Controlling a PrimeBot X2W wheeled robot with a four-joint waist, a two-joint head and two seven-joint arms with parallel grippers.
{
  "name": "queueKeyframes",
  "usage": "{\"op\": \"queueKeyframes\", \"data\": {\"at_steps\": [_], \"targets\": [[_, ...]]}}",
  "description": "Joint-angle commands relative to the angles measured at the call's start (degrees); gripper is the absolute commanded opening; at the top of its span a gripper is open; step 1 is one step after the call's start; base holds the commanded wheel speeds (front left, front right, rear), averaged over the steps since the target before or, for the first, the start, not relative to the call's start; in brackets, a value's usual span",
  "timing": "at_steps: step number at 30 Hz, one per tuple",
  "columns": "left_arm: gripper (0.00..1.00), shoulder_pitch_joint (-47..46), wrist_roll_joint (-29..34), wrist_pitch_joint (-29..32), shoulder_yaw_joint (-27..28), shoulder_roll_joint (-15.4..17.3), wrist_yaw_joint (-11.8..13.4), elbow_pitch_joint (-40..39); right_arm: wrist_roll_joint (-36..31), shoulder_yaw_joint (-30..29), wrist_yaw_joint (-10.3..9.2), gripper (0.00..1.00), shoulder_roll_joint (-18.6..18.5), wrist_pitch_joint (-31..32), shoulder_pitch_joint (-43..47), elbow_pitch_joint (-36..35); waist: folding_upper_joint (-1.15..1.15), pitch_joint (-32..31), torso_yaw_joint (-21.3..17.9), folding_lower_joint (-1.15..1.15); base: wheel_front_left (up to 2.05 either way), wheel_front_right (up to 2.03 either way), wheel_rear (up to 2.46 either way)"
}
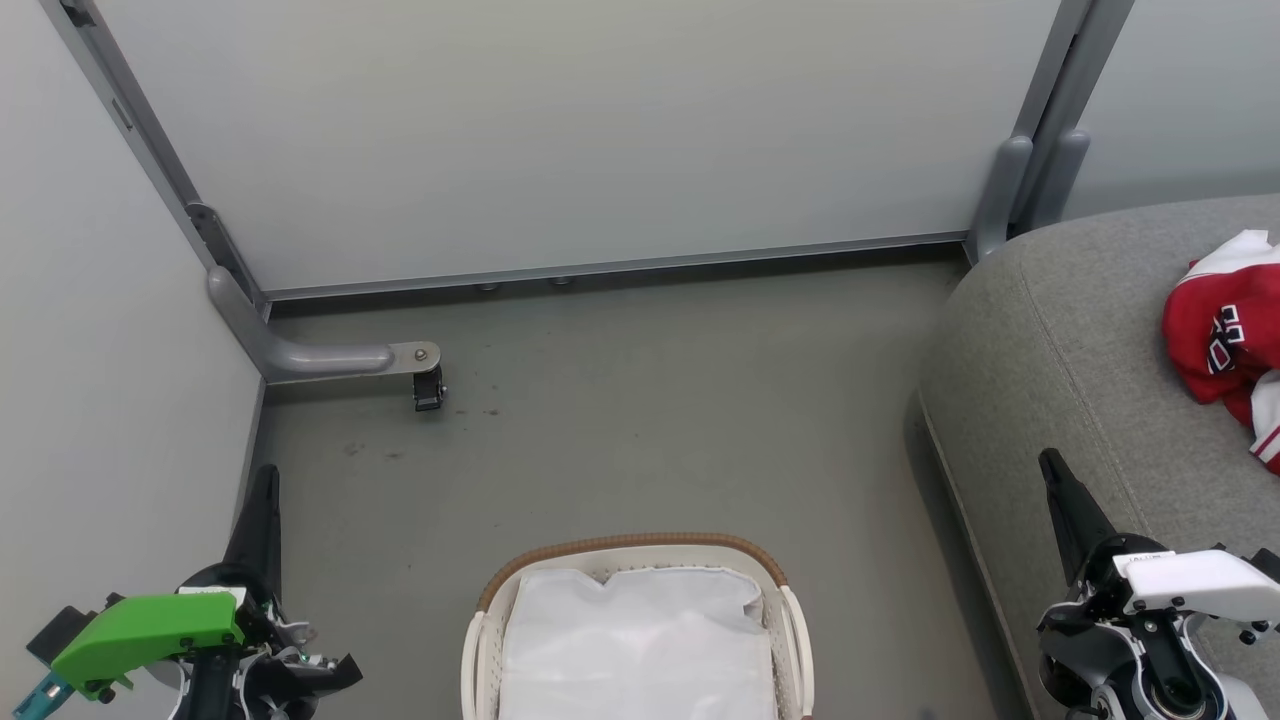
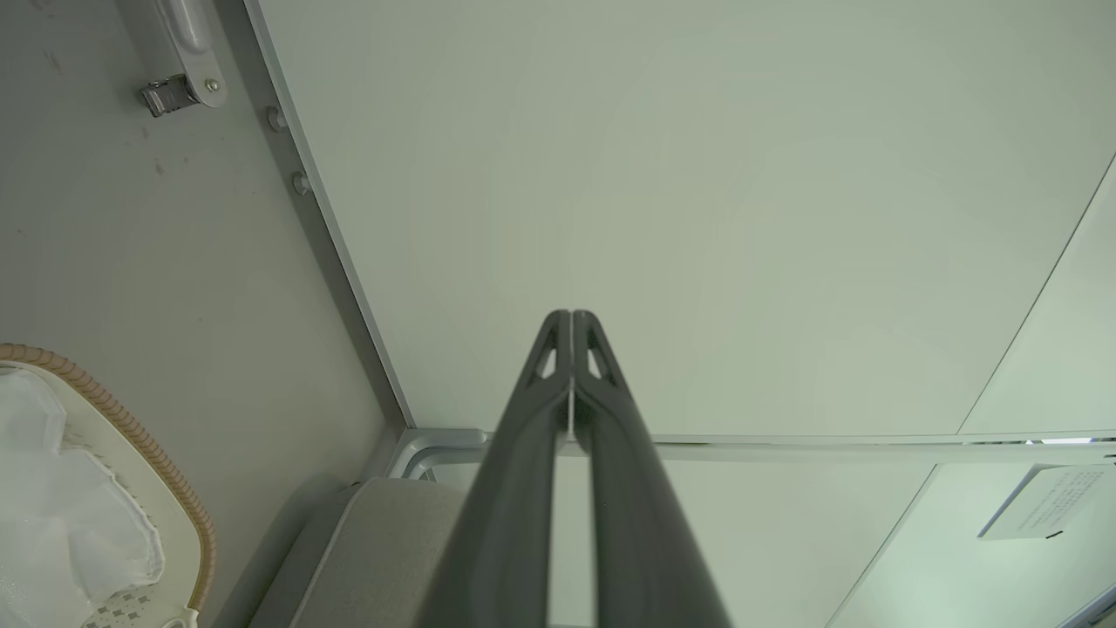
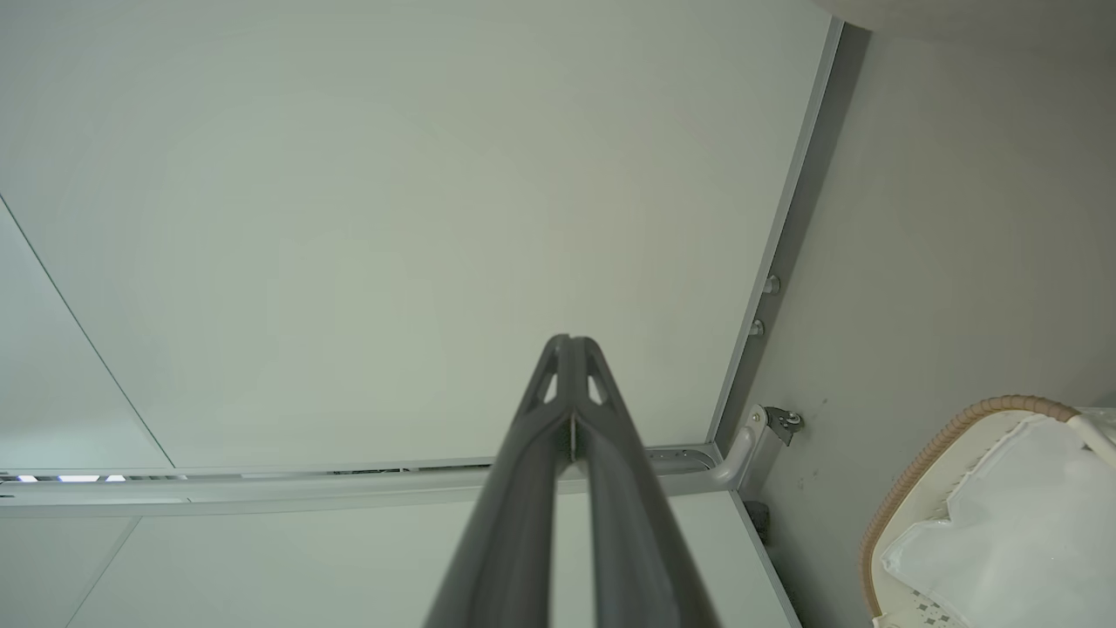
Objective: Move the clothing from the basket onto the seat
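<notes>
Head view: basket (image 1: 640,546) on the floor (image 1: 650,400) at bottom centre, with a white liner (image 1: 640,640) lying inside it. Seat (image 1: 1060,340) to the right. The clothing (image 1: 1215,330) lies bunched on the seat top at the right edge; it is cut off there, so one garment or several, cannot tell. Left gripper (image 1: 266,480) low left and right gripper (image 1: 1050,465) low right, both well apart from the clothing.

Left wrist view: left gripper (image 2: 571,318) has its fingers pressed together tip to tip, nothing between them, pointing at a pale wall panel (image 2: 697,218). Basket rim (image 2: 131,427) at lower left.

Right wrist view: right gripper (image 3: 568,342) likewise closed and empty. Basket (image 3: 959,419) at lower right.
</notes>
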Motion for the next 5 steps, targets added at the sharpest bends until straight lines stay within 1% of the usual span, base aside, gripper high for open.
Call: {"op": "queueKeyframes", "data": {"at_steps": [1, 5], "targets": [[0.0, -0.62, -0.2, 0.24, 0.12, -0.06, -0.33, -0.12, 0.17, -0.1, 0.0, 0.0, -0.34, 0.18, -0.54, -0.25, 0.0, 0.0, 0.0, 0.0, 0.0, 0.0, 0.0], [0.0, -0.61, -0.2, 0.23, 0.11, -0.06, -0.33, -0.12, 0.17, -0.1, 0.0, 0.0, -0.34, 0.18, -0.54, -0.25, 0.0, 0.0, 0.0, 0.0, 0.0, 0.0, 0.0]]}}
